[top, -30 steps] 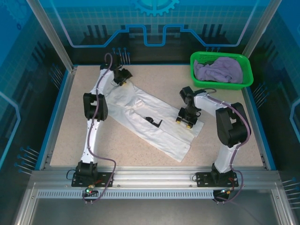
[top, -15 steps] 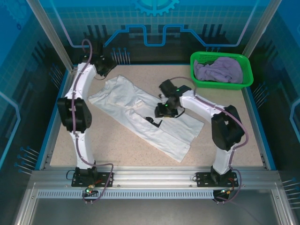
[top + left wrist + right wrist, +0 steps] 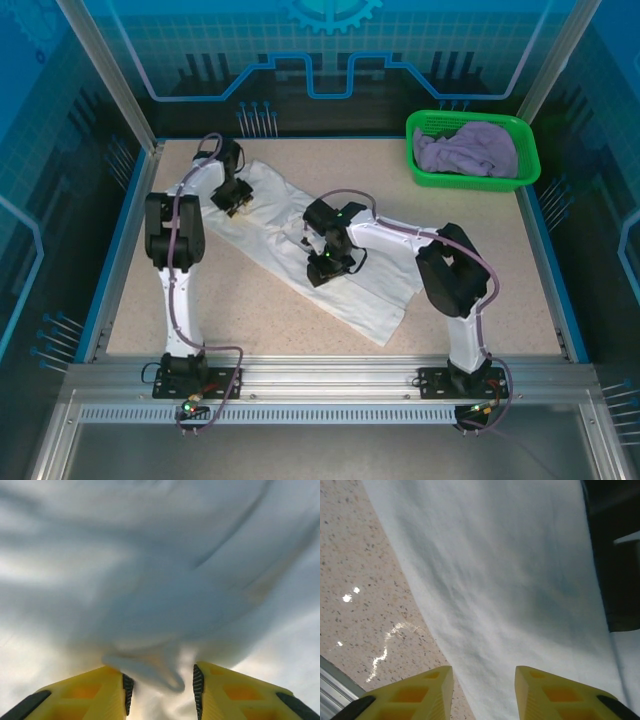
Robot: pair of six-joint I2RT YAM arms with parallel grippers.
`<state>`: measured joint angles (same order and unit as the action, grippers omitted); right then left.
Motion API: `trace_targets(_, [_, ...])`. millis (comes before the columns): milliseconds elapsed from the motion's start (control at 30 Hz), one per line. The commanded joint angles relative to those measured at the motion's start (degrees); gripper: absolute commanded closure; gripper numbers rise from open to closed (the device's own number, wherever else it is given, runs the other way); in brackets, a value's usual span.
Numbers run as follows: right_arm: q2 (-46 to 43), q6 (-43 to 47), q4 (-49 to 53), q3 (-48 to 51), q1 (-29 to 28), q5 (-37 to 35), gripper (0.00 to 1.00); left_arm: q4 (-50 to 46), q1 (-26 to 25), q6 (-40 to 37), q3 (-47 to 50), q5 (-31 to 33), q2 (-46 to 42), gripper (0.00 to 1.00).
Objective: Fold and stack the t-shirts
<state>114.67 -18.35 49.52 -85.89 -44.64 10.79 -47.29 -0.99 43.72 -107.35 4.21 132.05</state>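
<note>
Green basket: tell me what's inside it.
A crumpled lavender shirt lies in the basket. The floor of the basket and anything beneath the shirt are covered, so I cannot say whether more is in there.

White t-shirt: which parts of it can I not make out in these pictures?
Left wrist view: white t-shirt blurred; whether the left hand grips the fold is unclear.
Right wrist view: black print cut off by the right edge.
Top view: right hand and its arm cover the shirt's middle.

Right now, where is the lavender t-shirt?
In the top external view, the lavender t-shirt lies crumpled inside the green mesh basket at the far right corner of the table, apart from the white t-shirt spread mid-table.
</note>
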Motion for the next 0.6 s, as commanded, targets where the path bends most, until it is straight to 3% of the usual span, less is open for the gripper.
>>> trace_targets(0, [4.0,0.7,2.8,-2.3,-1.2,1.3,0.61,-2.8,-1.2,-3.2,-9.5,0.4,9.4,0.60])
trace_targets(233, [11.3,-6.4,1.7,-7.6,-1.7,3.1,0.61,-6.9,-5.4,-6.7,-34.8,-5.4,25.0,0.59])
trace_targets(400, [14.3,-7.7,1.4,-13.5,-4.2,4.9,0.61,2.0,-8.3,-5.5,-36.4,-14.0,27.7,0.56])
trace_targets(567, [22.9,-9.2,4.1,-29.3,-7.1,8.5,0.60,5.8,-10.1,-5.3,-37.9,-20.1,27.4,0.50])
